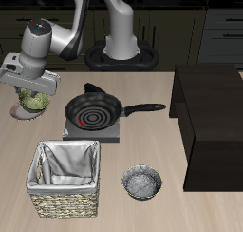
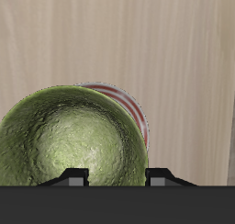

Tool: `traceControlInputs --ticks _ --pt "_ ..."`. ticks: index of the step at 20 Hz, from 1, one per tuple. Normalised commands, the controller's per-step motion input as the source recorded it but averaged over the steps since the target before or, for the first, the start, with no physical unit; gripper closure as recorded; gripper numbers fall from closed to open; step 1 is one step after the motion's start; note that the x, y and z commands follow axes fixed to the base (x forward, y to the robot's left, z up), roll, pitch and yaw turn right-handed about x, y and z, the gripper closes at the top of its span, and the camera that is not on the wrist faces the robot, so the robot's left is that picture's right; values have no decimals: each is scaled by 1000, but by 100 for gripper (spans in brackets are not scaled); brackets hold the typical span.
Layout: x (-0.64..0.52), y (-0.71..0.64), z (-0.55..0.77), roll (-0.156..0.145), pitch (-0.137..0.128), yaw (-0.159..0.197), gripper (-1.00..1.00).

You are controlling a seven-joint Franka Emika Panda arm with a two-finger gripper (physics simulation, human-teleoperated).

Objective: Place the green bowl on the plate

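The green bowl (image 1: 34, 104) (image 2: 73, 140) sits upright on the plate near the table's side edge and covers most of it. Only a strip of the plate's reddish-brown rim (image 2: 136, 110) shows past the bowl in the wrist view; in the exterior view the plate's rim shows below and to the left of the bowl. My gripper (image 1: 32, 87) (image 2: 117, 177) hangs just above the bowl. Its fingers (image 2: 75, 176) are spread wide, and nothing is held between them.
A black frying pan (image 1: 93, 110) sits on a small stove near the middle. A wicker basket (image 1: 65, 178) with a white lining and a grey metallic bowl (image 1: 141, 183) stand near the front edge. A dark cabinet (image 1: 214, 122) takes up the right side.
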Motion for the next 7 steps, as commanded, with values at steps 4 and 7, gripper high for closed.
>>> traceControlInputs --ticks 4,7 --pt "-38 32 27 7 -3 3 -100" --pt "-13 29 24 0 -6 0 -100"
